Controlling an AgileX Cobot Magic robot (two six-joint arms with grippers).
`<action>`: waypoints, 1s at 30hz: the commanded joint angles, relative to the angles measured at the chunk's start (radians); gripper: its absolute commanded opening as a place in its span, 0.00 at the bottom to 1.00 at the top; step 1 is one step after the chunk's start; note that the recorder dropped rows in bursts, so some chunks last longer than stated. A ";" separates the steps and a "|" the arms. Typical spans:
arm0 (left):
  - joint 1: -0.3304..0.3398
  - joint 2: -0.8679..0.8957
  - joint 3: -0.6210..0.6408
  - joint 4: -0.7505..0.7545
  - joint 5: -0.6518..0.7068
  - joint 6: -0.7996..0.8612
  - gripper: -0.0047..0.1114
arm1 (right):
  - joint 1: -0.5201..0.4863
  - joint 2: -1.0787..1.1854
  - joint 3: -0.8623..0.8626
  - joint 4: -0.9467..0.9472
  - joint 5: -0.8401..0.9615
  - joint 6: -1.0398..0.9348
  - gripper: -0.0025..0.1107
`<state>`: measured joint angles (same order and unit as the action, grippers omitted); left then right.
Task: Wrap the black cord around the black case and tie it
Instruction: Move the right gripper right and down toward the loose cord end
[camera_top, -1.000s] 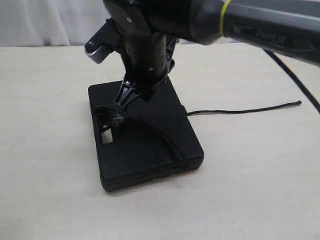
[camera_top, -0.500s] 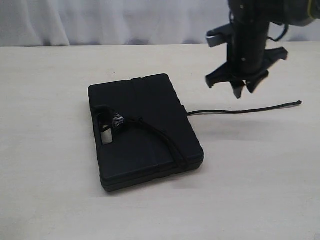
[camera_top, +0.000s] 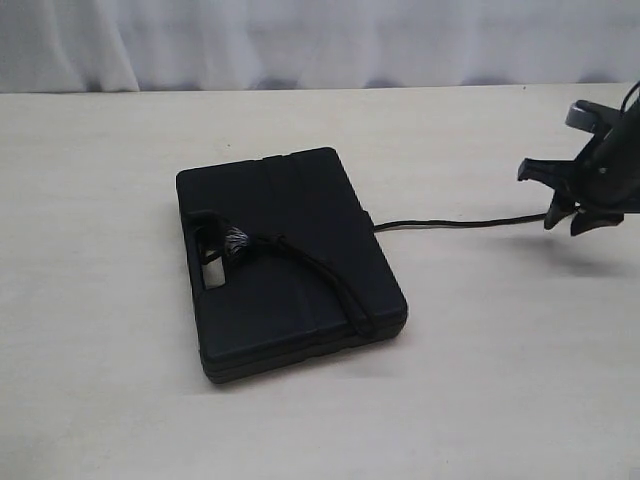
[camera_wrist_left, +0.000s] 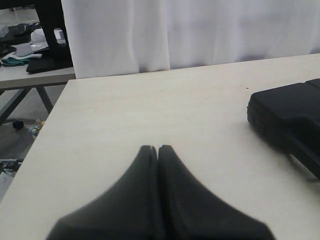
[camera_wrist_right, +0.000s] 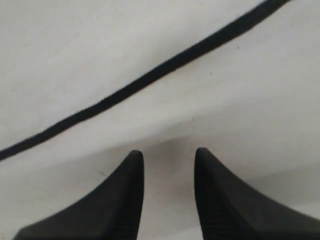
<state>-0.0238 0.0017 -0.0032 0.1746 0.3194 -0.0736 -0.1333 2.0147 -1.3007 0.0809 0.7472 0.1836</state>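
The black case (camera_top: 290, 260) lies flat on the pale table, its handle slot toward the left. The black cord (camera_top: 318, 272) runs from a frayed tuft at the slot diagonally over the case's top, and its free length (camera_top: 450, 222) trails right across the table. My right gripper (camera_top: 577, 218) hovers open at the cord's far right end; in the right wrist view the cord (camera_wrist_right: 150, 77) lies just beyond the parted fingertips of the right gripper (camera_wrist_right: 169, 154). My left gripper (camera_wrist_left: 158, 148) is shut and empty, out of the exterior view, with the case's corner (camera_wrist_left: 287, 112) off to its side.
A white curtain (camera_top: 300, 40) hangs behind the table's far edge. The left wrist view shows the table's edge (camera_wrist_left: 45, 135) with the floor and another table with clutter (camera_wrist_left: 30, 45) beyond it.
The right arm has swung from over the case to the far right and dropped low near the cord's free end. Case and cord have not moved.
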 joint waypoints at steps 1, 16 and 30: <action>-0.005 -0.002 0.003 0.000 -0.004 -0.009 0.04 | -0.029 -0.005 0.007 0.035 -0.096 -0.060 0.31; -0.005 -0.002 0.003 0.000 -0.004 -0.009 0.04 | -0.111 -0.005 0.007 0.060 -0.179 0.086 0.31; -0.005 -0.002 0.003 0.000 -0.004 -0.009 0.04 | -0.109 0.084 0.011 0.229 -0.227 0.091 0.31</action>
<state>-0.0238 0.0017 -0.0032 0.1746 0.3194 -0.0736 -0.2405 2.0880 -1.2928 0.2718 0.5628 0.2726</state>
